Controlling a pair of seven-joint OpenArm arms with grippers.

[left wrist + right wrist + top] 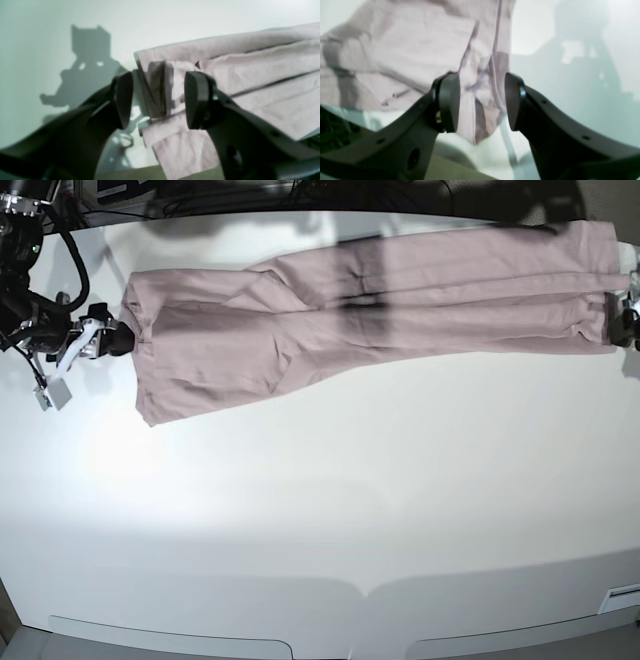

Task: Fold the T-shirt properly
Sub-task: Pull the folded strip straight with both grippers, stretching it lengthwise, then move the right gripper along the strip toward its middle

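Both my tools gape open, gripping nothing: left tool (pixel 158 100) and right tool (pixel 482 102) straddle the T-shirt (pixel 370 300) ends; closing carelessly could snag layers and spoil the fold.

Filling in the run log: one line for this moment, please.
shirt: folded lengthwise on table | left gripper: open at one end | right gripper: open at other end

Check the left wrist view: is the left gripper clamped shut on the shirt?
No, the left gripper stands open, pads apart, with the T-shirt edge loose between them.
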